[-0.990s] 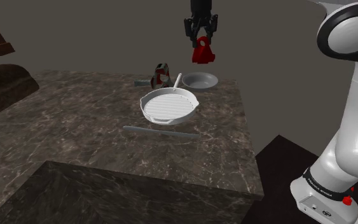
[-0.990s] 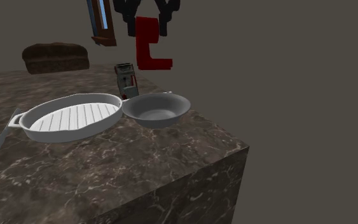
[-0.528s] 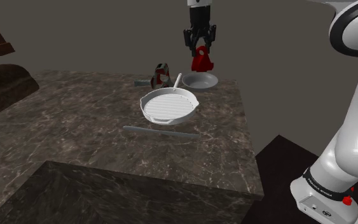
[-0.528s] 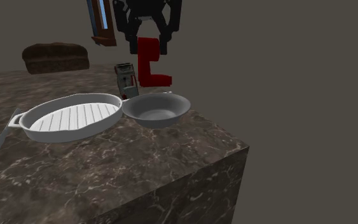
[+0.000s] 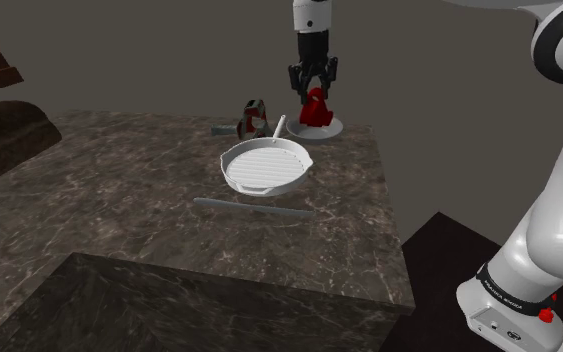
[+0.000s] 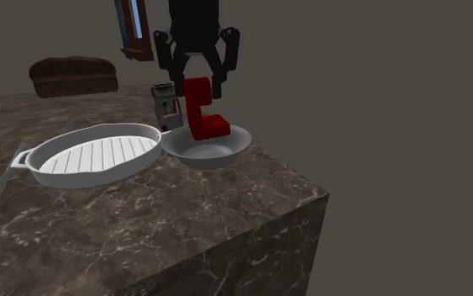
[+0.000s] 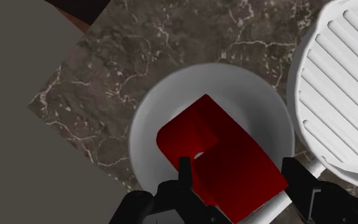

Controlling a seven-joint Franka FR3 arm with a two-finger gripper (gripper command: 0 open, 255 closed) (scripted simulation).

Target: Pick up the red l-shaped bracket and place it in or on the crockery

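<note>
The gripper (image 6: 199, 87) pinches the bracket (image 6: 202, 113) by its upright arm, one finger on each flat side, with the foot hanging lowest and jutting toward the second exterior view's right. The bracket hangs over the bowl (image 6: 239, 140), its foot down at about rim level inside the hollow; whether it touches the bowl's floor I cannot tell. In the wrist view the bracket (image 7: 215, 149) covers the middle of the bowl (image 7: 144, 121), with the pan (image 7: 343, 83) just beside it. In the shoulder view the bowl (image 5: 333, 127) sits at the far edge of the counter (image 5: 119, 180), beyond the pan (image 5: 266, 165) and to its right. The bracket looks stiff, thick and smooth-faced, so it should neither bend nor crush, but its faces may be slippery. Its weight likely sits off-centre toward the foot, so it could swivel between the pads. The flat sides of the upright arm seem the best hold, as taken here. The bowl looks shallow and light, so a drop could shift it or chip the rim; a low release seems wiser.
</note>
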